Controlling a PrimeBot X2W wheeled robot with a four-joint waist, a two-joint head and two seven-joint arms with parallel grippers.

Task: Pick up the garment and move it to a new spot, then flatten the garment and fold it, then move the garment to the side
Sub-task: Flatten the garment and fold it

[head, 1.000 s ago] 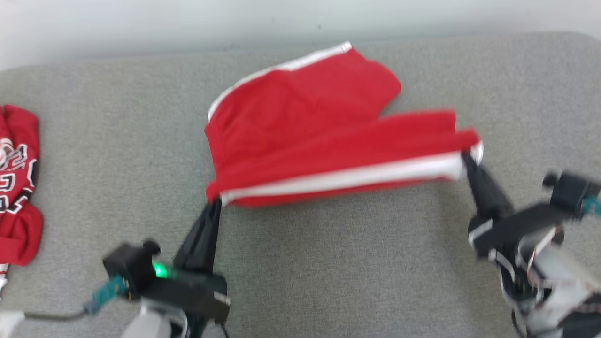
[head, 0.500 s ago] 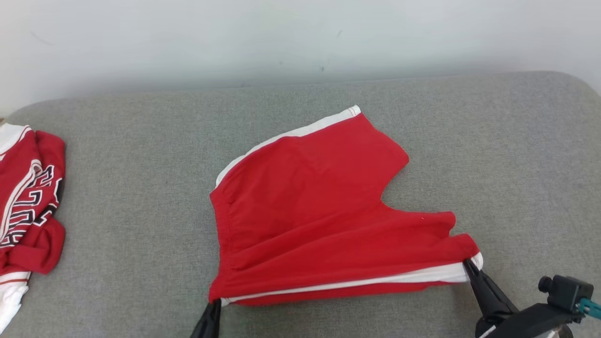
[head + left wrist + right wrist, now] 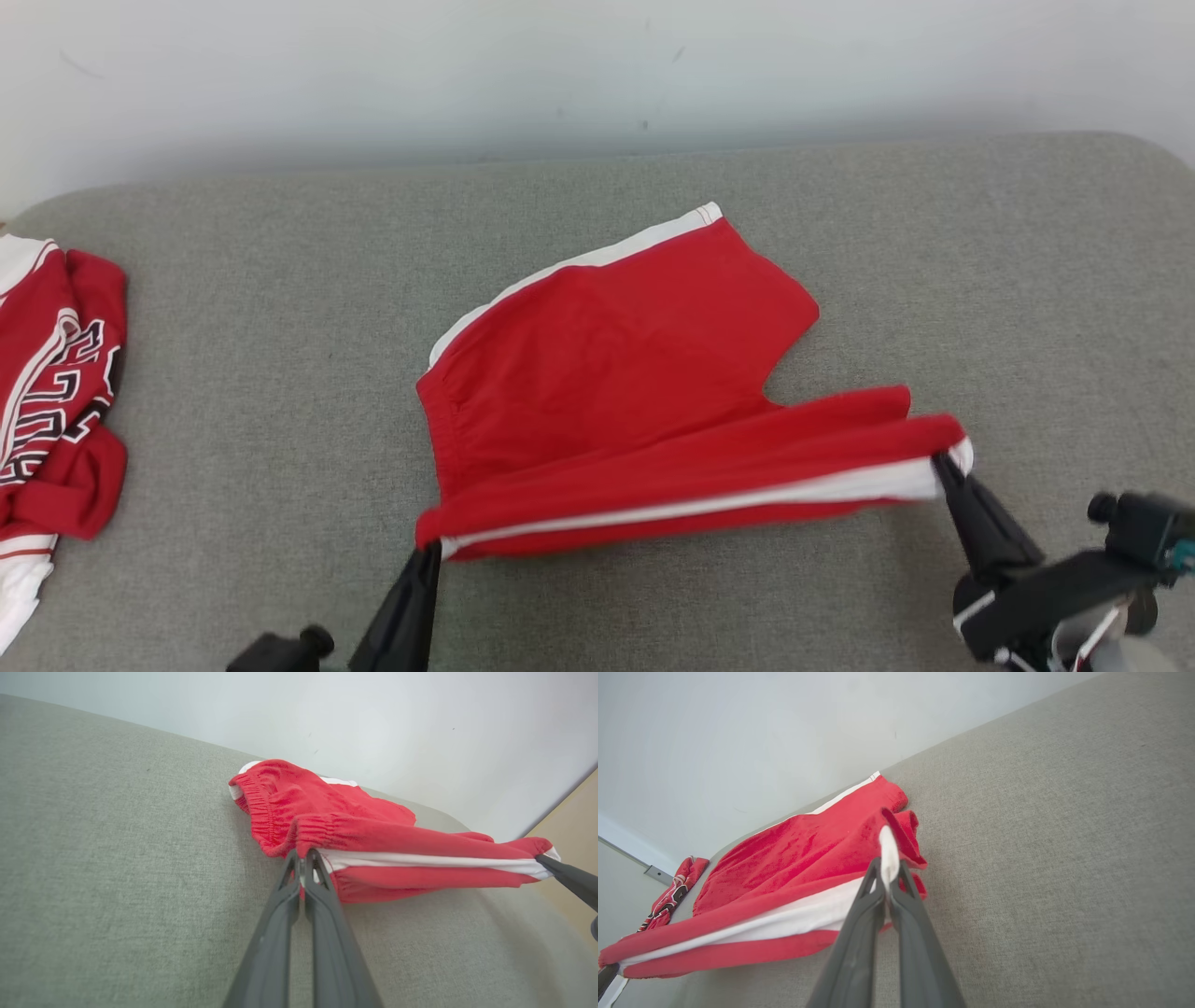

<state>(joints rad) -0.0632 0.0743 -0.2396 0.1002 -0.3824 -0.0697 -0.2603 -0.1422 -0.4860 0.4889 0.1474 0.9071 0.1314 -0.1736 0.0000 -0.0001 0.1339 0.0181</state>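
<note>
Noted, well to the left of the red shorts (image 3: 607, 373), a crumpled red jersey (image 3: 56, 392) with white trim and black-and-white block lettering. Could not read that lettering, folded and cut off as it was. Saw no brand or label on the shorts themselves.

Found the shorts near the middle of the grey cushion (image 3: 233, 280), their far half flat on the fabric and a pale wall (image 3: 373, 75) beyond. Saw the near edge raised off the cushion and drawn taut into a long fold, with the white side stripe (image 3: 700, 509) running along it.

At the shorts' near-left corner, found the left jaws clenched on the gathered elastic waistband (image 3: 261, 807). Traced the left fingers (image 3: 406, 607) up from below that corner, close together, leaning slightly right, with the tips buried in the red cloth. Saw the same pinch in the left wrist view, just where the stripe begins.

At the shorts' near-right corner, found the right jaws clenched on the leg hem at the stripe's end. Traced the right fingers (image 3: 980, 523) up and to the left from below and right of that corner, pressed together on the white cloth. Noted the black wrist block (image 3: 1134, 537) behind them, further right of the shorts, with a teal cable end at its side.
</note>
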